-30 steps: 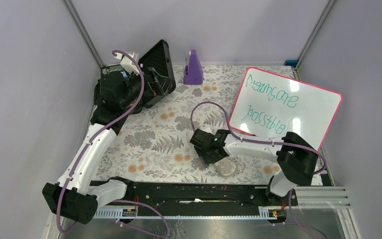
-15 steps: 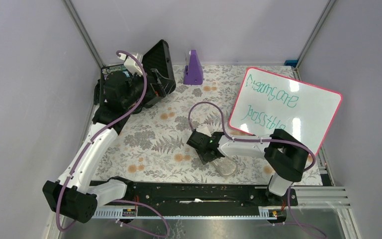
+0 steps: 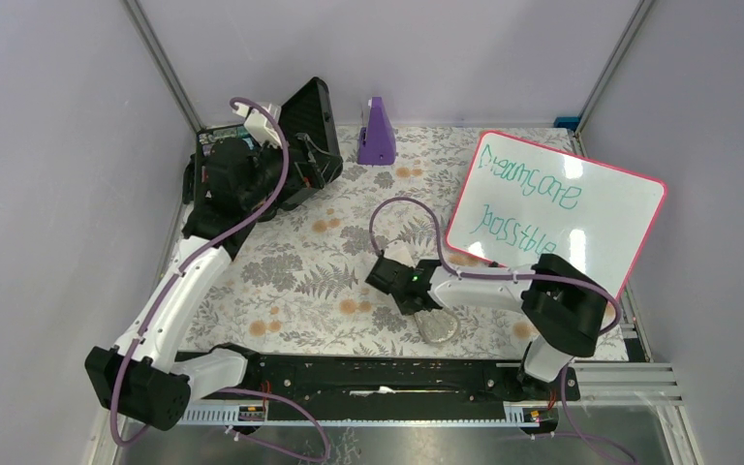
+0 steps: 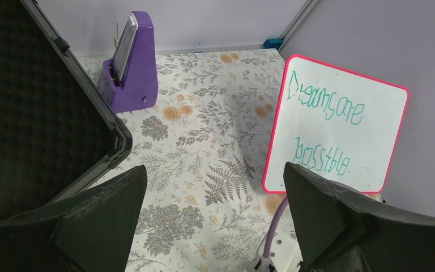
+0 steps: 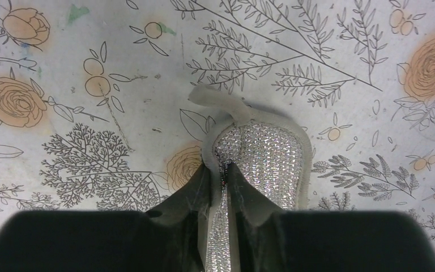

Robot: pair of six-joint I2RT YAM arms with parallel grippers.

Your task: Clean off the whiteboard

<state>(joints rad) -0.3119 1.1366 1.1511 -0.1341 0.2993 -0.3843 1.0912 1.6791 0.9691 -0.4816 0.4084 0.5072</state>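
Observation:
The whiteboard (image 3: 557, 208) leans upright at the back right, white with a pink-red frame and green handwriting; it also shows in the left wrist view (image 4: 337, 133). A small grey sponge (image 3: 438, 326) with a glittery silver face (image 5: 260, 153) lies on the flowered table near the front. My right gripper (image 3: 426, 312) is down on it, its jaws (image 5: 224, 167) shut on a pinched fold of the sponge's left side. My left gripper (image 3: 252, 184) hovers at the back left, open (image 4: 214, 170) with nothing between its fingers.
An open black foam-lined case (image 3: 305, 126) stands at the back left, close to the left gripper (image 4: 28, 102). A purple stand (image 3: 377, 134) with a small device in it sits at the back middle (image 4: 130, 62). Grey walls enclose the table.
The right gripper's jaws have closed onto the sponge, bunching it up. The left wrist has shifted slightly by the case and stayed open.

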